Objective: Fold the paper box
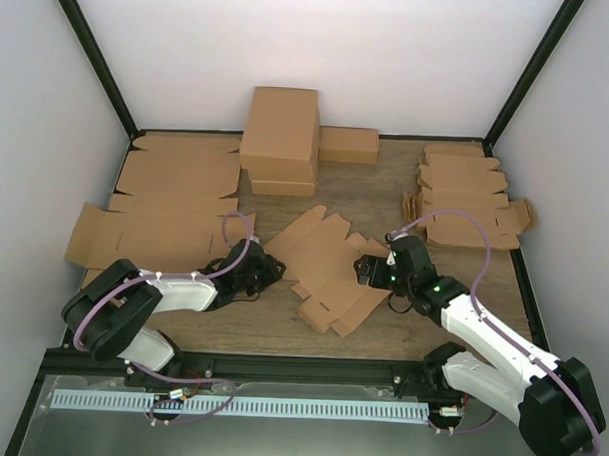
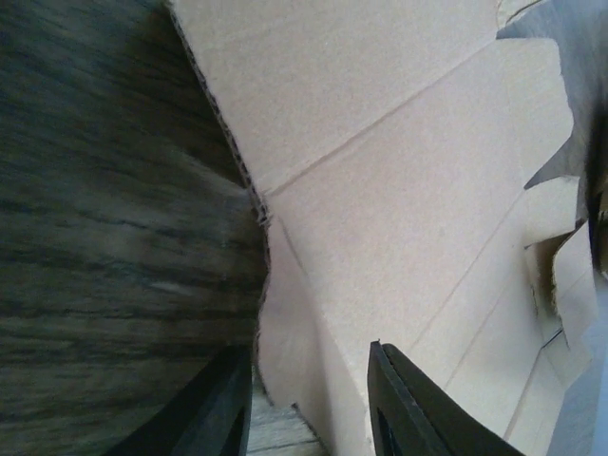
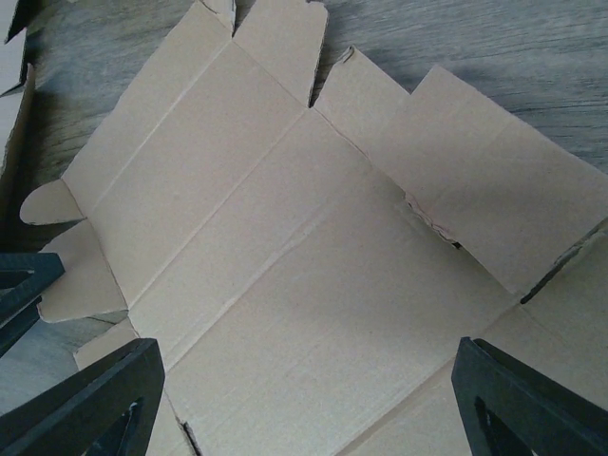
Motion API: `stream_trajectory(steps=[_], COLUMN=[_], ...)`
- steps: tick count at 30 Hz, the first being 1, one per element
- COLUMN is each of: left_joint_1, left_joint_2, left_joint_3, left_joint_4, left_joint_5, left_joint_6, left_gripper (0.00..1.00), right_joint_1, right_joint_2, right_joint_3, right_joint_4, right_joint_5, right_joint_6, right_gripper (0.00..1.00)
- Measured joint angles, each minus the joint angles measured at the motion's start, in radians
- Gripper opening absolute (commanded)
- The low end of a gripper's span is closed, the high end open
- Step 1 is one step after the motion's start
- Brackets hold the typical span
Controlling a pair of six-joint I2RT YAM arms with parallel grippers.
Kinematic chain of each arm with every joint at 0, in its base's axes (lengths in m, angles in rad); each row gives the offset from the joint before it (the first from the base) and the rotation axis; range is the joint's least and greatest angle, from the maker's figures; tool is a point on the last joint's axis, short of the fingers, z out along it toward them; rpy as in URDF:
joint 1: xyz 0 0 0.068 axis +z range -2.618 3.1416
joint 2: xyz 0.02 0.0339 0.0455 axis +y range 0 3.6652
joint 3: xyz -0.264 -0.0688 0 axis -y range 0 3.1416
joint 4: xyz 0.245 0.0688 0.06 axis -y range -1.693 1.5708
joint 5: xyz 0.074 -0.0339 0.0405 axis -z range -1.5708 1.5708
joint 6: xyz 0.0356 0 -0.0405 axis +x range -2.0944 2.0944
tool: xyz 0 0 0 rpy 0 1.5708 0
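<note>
Closest to the lens in the left wrist view are the dark fingers (image 2: 217, 413) of the left tool (image 2: 309, 356). They stand at a middling gap, with the raw corrugated edge of the paper box (image 2: 408, 190) running down between them; we see no pinch on it. Box is a flat cut-out with flaps, lying mid-tabletop (image 1: 381, 196) between the two arms. From above, its long axis seems to slant from far-left to near-right, so each arm meets a long side: left tool at the left-hand edge, right tool (image 3: 309, 347) over the right-hand part. Right tool spread wide, holding nothing, hanging above the broad middle panel, crease lines and end flaps in plain sight below it. Left arm is the nearer, astride the edge. Coming move, we reckon, turns on that edge lying inside the left fingers: a close and a lift inward would raise that side wall along its crease. Finished boxes (image 1: 280, 137) stacked at the back, well apart.
</note>
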Motion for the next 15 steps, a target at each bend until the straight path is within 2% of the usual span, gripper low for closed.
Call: stream_trajectory(steps=[4, 9, 15], left_joint_1=[0.000, -0.003, -0.038], left_joint_2=[0.022, 0.010, -0.148], left_joint_3=[0.014, 0.013, -0.044], left_joint_4=[0.026, 0.040, 0.001], left_joint_5=[-0.001, -0.005, -0.055], left_joint_6=[-0.009, -0.029, -0.059], left_gripper=[0.05, 0.04, 0.04], right_joint_1=[0.000, 0.000, 0.000], right_joint_2=[-0.008, -0.018, -0.050], right_joint_3=[0.000, 0.003, 0.018], right_joint_4=[0.000, -0.029, -0.159], right_joint_5=[0.000, 0.008, 0.030], right_joint_6=[0.001, 0.045, 0.185], right_gripper=[0.87, 0.87, 0.87])
